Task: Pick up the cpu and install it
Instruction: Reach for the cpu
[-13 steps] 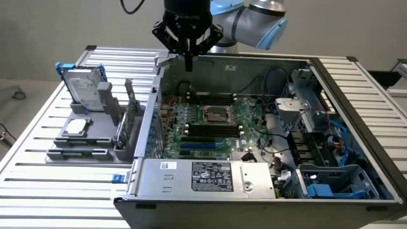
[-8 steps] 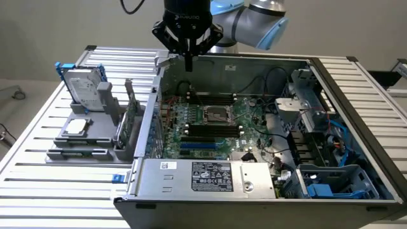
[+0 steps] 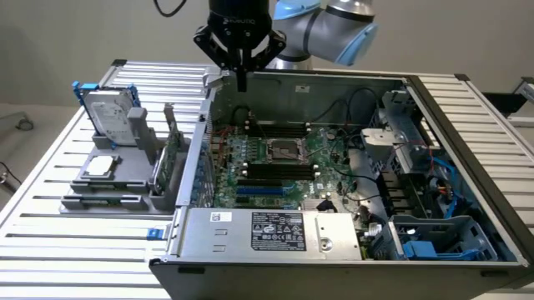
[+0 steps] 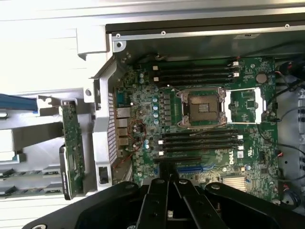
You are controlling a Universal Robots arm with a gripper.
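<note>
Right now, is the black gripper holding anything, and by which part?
Nothing. The black gripper is shut and empty above the open metal computer case; the small silver square cpu lies on the grey fixture beside it.

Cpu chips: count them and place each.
1: the cpu lies flat on the gray holder, at the exterior view's left, outside the case. Others could be hidden.

We see a slatted metal table (image 3: 50, 250) w/ an open PC case (image 3: 209, 236) on it; grey parts holder (image 3: 117, 185) sits just beside the case, on the exterior view's left.
</note>
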